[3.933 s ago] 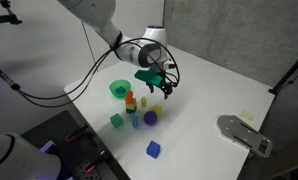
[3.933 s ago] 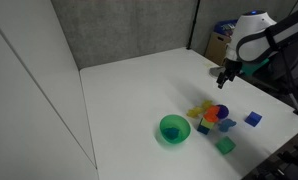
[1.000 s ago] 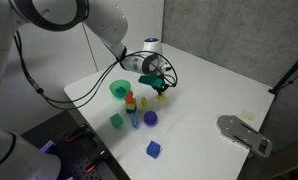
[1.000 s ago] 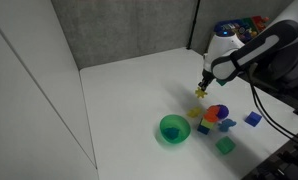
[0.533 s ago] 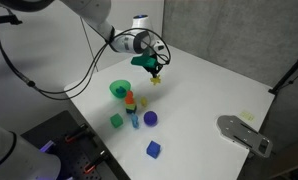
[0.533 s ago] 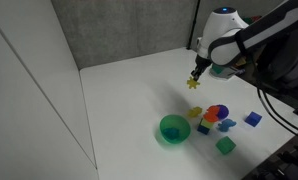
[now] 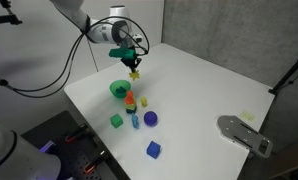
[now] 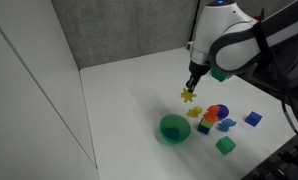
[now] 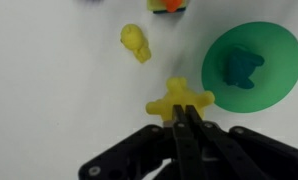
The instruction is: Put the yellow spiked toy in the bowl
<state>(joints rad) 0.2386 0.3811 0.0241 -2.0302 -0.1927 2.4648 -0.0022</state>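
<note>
The gripper (image 9: 186, 120) is clenched on the yellow spiked toy (image 9: 175, 97), pinching 1 of its thin arms between jaws that are nearly together. The toy hangs in the air under the fingers, above the white table (image 7: 209, 95). It is near the green bowl (image 9: 251, 68) but not over it (in the wrist view it sits just beside the rim).

The main risk is the hold itself. Only 1 narrow spike looks pinched, so a quick sideways move could make the toy swivel or slip out before it reaches the bowl. Letting go from here would probably land it on the table beside the rim, where its bumpy shape could send it tumbling toward the small yellow toy bear (image 9: 136, 42) or the cluster of coloured blocks (image 8: 217, 118).

The bowl looks light, so a low approach might clip its rim and shove it. A darker green patch shows inside the bowl; it is an object, not a shadow.
</note>
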